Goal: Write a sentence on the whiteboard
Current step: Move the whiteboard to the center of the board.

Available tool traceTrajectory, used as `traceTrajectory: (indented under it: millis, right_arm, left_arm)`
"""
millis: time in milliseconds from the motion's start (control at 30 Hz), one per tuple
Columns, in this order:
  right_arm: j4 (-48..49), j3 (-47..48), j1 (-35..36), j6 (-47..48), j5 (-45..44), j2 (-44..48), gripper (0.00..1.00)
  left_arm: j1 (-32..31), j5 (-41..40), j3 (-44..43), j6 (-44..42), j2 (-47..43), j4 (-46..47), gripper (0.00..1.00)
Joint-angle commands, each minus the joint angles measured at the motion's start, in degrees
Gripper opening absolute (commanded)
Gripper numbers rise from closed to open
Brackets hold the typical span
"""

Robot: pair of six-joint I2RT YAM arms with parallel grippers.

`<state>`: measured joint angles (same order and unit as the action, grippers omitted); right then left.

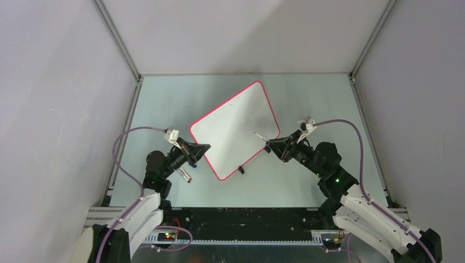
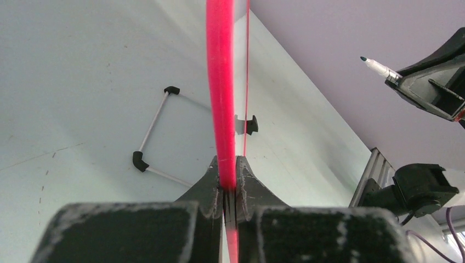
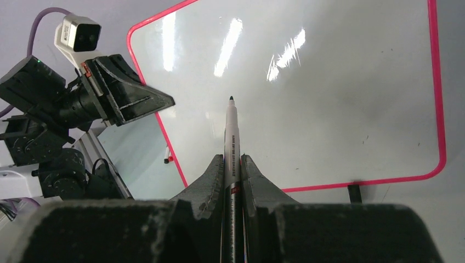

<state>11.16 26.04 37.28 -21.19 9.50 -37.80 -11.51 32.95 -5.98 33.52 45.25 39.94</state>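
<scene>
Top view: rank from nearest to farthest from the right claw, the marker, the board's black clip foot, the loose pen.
1. marker, held in the right claw.
2. black clip foot, on the whiteboard near edge.
3. loose pen, beside the left arm.

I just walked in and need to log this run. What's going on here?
The left hand is clamped on the red rim of the whiteboard, steadying it. The right hand holds an uncapped marker pointed at the board's face, with the tip not yet touching. No writing shows on the board.
</scene>
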Motion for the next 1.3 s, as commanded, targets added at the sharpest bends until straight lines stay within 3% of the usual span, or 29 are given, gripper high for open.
traceTrajectory:
  millis: [0,233,433,933,1267]
  right_arm:
    - [2.62,0.11,-0.02,0.07,-0.44,-0.86,0.00]
    - [2.18,0.07,0.07,0.76,-1.40,-0.52,0.00]
    - [1.55,0.07,0.11,0.98,-1.70,-0.49,0.00]
    - [1.97,-0.73,0.24,1.11,-1.80,-1.02,0.00]
    - [2.51,-0.73,0.26,1.20,-1.37,-1.90,0.00]
  left_arm:
    - [0.24,-7.72,1.11,-8.90,1.17,-1.75,0.04]
    - [0.22,3.55,-5.35,-5.97,19.45,5.50,0.00]
    - [0.21,4.11,-6.77,-5.84,21.97,5.47,0.02]
    - [0.25,1.78,-6.24,-6.98,19.69,3.37,0.47]
    - [0.33,0.66,-5.14,-4.83,18.86,8.96,0.57]
